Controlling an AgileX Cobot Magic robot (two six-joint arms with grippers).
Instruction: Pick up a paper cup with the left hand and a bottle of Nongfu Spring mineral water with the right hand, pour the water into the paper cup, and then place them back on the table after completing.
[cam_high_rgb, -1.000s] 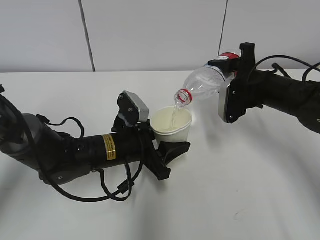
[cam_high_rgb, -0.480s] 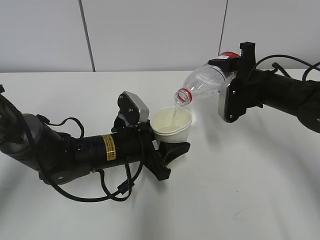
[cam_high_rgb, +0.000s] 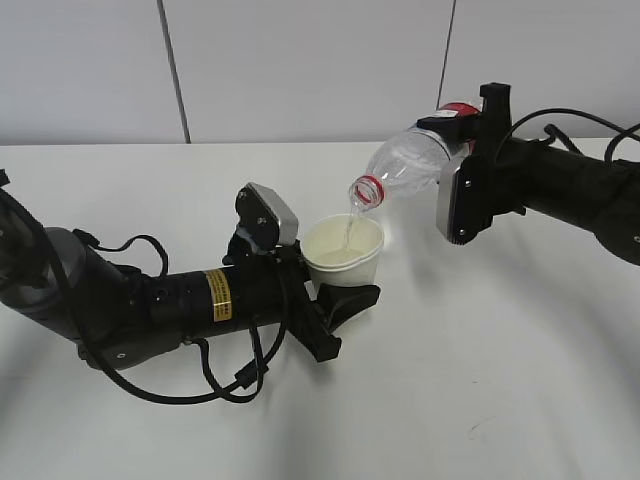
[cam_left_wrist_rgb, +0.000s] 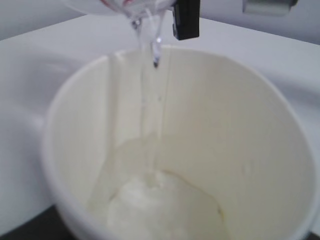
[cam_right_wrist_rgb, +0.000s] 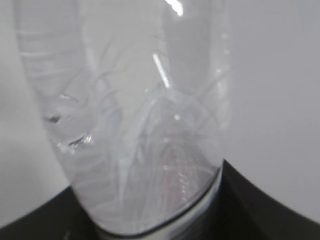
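The left hand's gripper (cam_high_rgb: 335, 300) is shut on a white paper cup (cam_high_rgb: 345, 250), held upright just above the table (cam_high_rgb: 480, 370). The right hand's gripper (cam_high_rgb: 462, 135) is shut on a clear plastic bottle (cam_high_rgb: 405, 165) with a red neck ring, tilted mouth-down over the cup. A thin stream of water (cam_high_rgb: 349, 225) runs from the mouth into the cup. In the left wrist view the cup (cam_left_wrist_rgb: 240, 150) fills the frame, the stream of water (cam_left_wrist_rgb: 149, 90) falls into a shallow pool. In the right wrist view the bottle (cam_right_wrist_rgb: 130, 125) fills the frame; the jaws are mostly hidden.
A pale wall (cam_high_rgb: 300, 60) with vertical seams stands behind the table's far edge. Loose black cables (cam_high_rgb: 215, 375) hang from the left arm onto the table. The right arm (cam_high_rgb: 570, 195) reaches in from the right edge.
Both arms hold almost still. The bottle's mouth has barely shifted and water keeps flowing into the cup.
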